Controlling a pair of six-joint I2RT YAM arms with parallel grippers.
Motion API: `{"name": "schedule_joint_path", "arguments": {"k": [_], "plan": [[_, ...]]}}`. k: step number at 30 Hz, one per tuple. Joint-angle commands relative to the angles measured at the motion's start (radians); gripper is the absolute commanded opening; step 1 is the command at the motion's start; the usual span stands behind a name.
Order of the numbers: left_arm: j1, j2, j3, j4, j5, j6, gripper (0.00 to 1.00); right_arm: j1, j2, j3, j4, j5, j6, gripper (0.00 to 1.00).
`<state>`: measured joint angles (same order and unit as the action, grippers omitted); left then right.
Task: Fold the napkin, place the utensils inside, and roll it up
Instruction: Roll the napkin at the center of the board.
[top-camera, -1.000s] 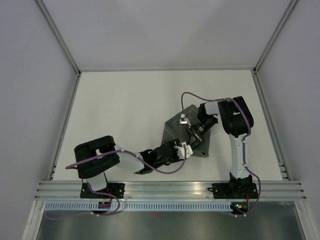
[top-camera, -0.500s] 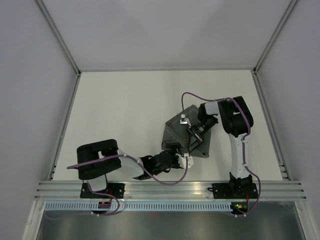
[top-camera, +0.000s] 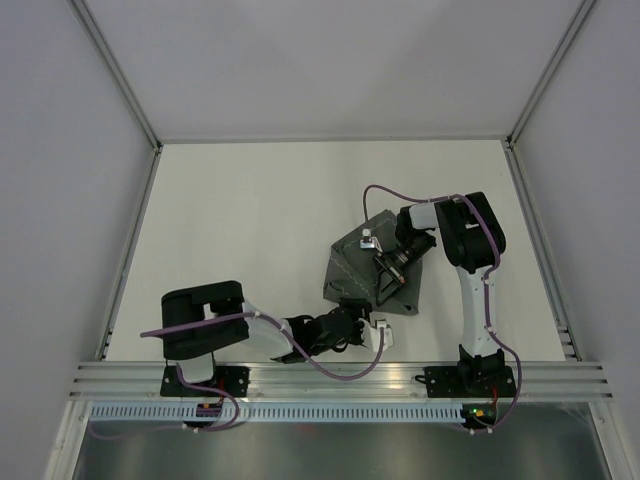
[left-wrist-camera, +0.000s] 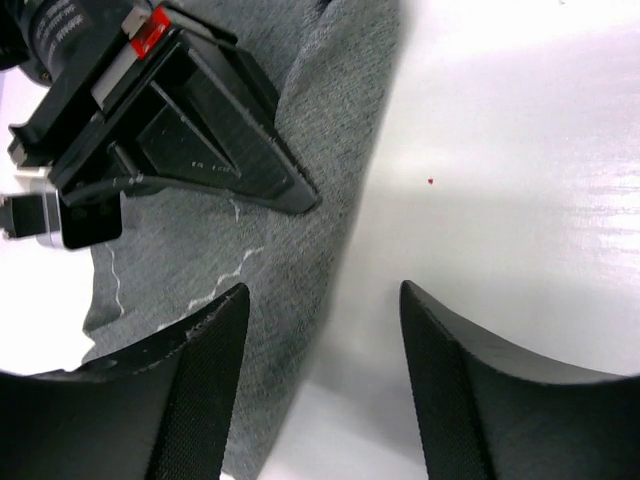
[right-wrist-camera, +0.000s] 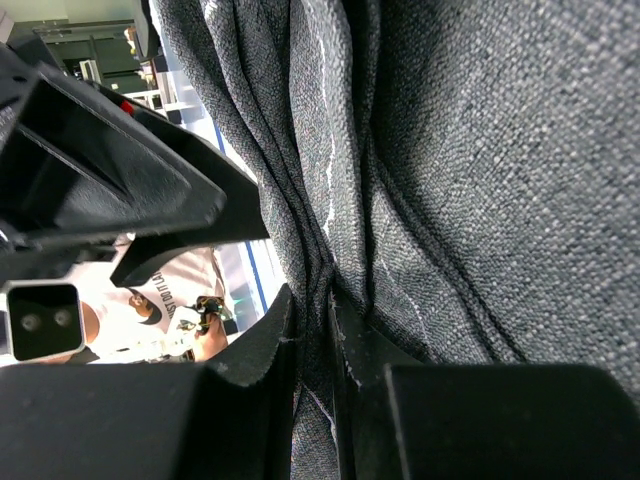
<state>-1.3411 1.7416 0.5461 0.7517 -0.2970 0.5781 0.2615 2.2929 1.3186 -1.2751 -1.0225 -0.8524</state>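
The dark grey napkin (top-camera: 350, 262) lies bunched in folds on the white table, right of centre. My right gripper (top-camera: 385, 280) reaches down onto it from the right. In the right wrist view its jaws (right-wrist-camera: 312, 310) are shut on a bundle of napkin folds (right-wrist-camera: 480, 150) with a pale stitched hem line. My left gripper (top-camera: 375, 322) sits just off the napkin's near edge. It is open (left-wrist-camera: 324, 290) with nothing between its fingers, which straddle the napkin's edge (left-wrist-camera: 300, 150) and bare table. The utensils are out of view.
The white tabletop (top-camera: 250, 220) stretches to the left and back, bounded by pale walls. An aluminium rail (top-camera: 340, 378) carrying both arm bases runs along the near edge. The right gripper's black fingers (left-wrist-camera: 200, 150) lie on the napkin just ahead of my left gripper.
My left gripper has drawn back from the napkin toward the near edge and stands open over the cloth's rim. The right arm has stayed put, still shut on the folds.
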Motion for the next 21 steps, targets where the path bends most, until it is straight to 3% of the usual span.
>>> {"name": "schedule_joint_path", "arguments": {"k": [1, 4, 13, 21], "plan": [[0.005, 0.056, 0.034, -0.015, 0.038, 0.092, 0.65, -0.018, 0.054, 0.008, 0.175, 0.206, -0.063, 0.01], [0.007, 0.085, 0.046, -0.044, 0.039, 0.124, 0.56, -0.018, 0.062, 0.013, 0.168, 0.203, -0.066, 0.00], [0.040, 0.133, 0.072, -0.107, 0.044, 0.187, 0.52, -0.019, 0.068, 0.019, 0.155, 0.200, -0.074, 0.00], [0.080, 0.133, 0.136, -0.291, 0.145, 0.181, 0.37, -0.021, 0.074, 0.025, 0.143, 0.196, -0.082, 0.00]]}}
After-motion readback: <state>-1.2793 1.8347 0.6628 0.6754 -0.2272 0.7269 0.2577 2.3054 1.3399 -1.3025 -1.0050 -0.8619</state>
